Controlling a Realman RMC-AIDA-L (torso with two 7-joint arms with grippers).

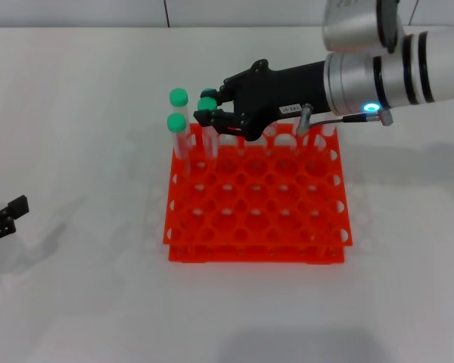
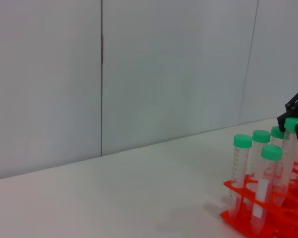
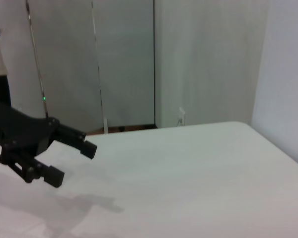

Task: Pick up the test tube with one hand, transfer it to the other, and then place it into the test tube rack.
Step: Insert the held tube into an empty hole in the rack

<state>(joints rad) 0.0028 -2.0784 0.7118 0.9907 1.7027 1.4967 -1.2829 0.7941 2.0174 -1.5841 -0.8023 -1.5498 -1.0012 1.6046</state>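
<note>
The orange-red test tube rack stands mid-table. My right gripper, black with a white label and a blue wrist light, reaches over the rack's far left corner. It is shut on the green cap of a test tube that stands upright in a back hole. The left wrist view shows this gripper on that tube's cap over the rack. My left gripper is low at the table's left edge. The right wrist view shows it open and empty.
Other green-capped tubes stand in the rack's far left holes, close beside the held one; they also show in the left wrist view. Most rack holes hold nothing. The white table surrounds the rack.
</note>
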